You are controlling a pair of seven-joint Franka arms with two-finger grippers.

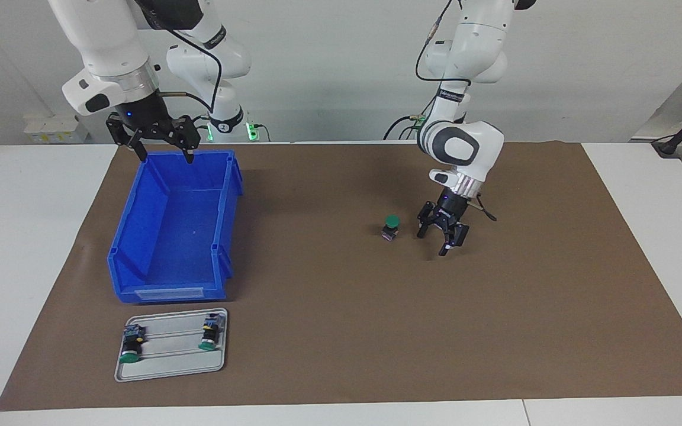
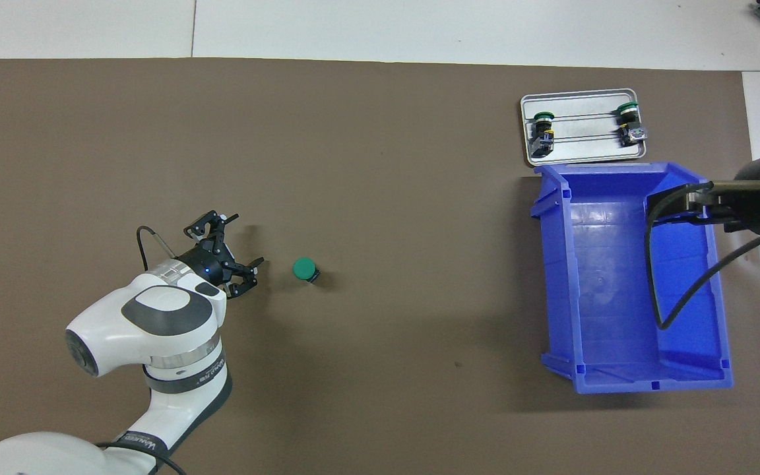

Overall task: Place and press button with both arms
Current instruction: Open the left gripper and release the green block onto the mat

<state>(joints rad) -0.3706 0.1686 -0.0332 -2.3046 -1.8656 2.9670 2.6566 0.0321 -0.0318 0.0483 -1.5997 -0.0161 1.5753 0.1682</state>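
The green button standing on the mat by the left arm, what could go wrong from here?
1. The button stands upright and alone on the brown mat, nothing holding it, so an off-centre press could tip it over.
2. The left gripper hangs open close beside it; a sideways move might knock it.
3. The right gripper is over the blue bin rim and could clip it.

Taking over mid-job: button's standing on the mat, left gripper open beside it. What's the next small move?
Probably keep drawing the left gripper back, away from the button: the button stands upright, alone on the mat, with the gripper empty beside it.
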